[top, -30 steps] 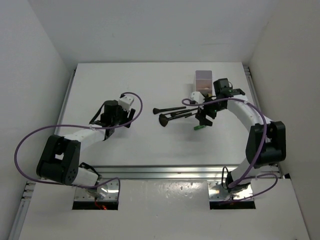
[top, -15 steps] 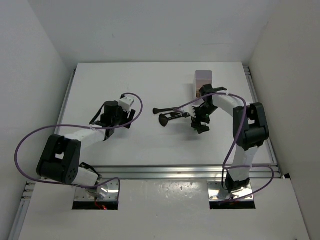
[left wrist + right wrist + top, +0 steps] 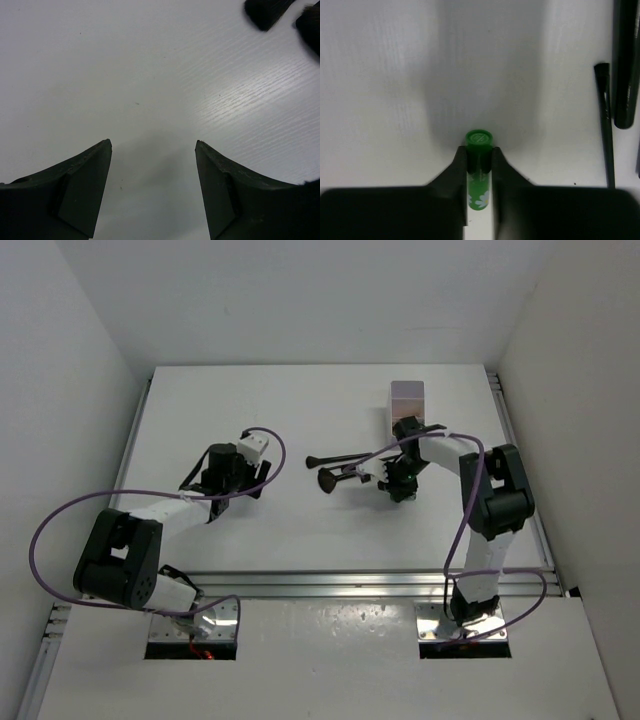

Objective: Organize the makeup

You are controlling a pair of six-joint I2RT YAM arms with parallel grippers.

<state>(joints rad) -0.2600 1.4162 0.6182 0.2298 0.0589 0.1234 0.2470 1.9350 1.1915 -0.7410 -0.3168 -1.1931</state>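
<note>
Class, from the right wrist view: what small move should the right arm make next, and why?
Probably lift straight up: the right pincer is shut on the green tube, which seems to rest on the table, with the translucent box close by.

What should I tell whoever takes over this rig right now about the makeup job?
Left gripper: open, empty, low over the table.
Right gripper: shut on the green tube, just right of the black brushes.
Brushes lie loose mid-table; the box stands behind the right gripper, contents unclear.
Done: tube grasped.
Left: place the tube, then the brushes.
</note>
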